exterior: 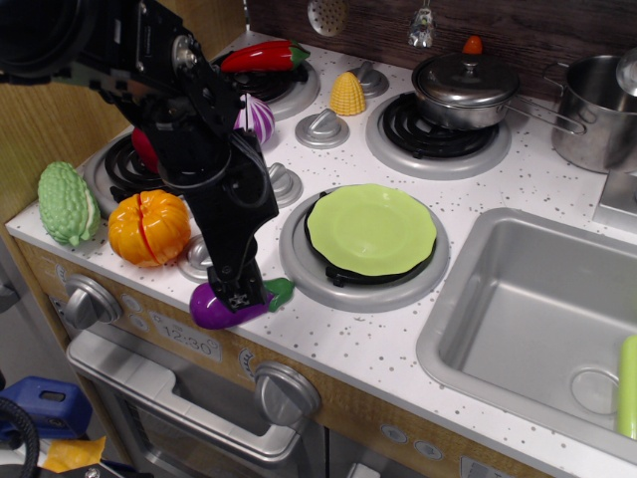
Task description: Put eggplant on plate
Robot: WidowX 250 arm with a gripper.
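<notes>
The purple eggplant (pixel 211 309) with its green stem cap lies on the white counter near the front edge, left of the front burner. My gripper (pixel 239 292) is down on the eggplant's middle, with one finger in front of it; the other finger is hidden, so I cannot tell how the jaws stand. The eggplant rests on the counter. The lime-green plate (pixel 370 228) sits empty on the front burner, to the right of the gripper and a little further back.
An orange pumpkin (pixel 149 228) and a green bumpy gourd (pixel 66 203) sit to the left. A striped onion (pixel 261 120), red pepper (pixel 261 56), corn (pixel 347 94) and lidded pot (pixel 465 88) stand behind. The sink (pixel 537 319) is at the right.
</notes>
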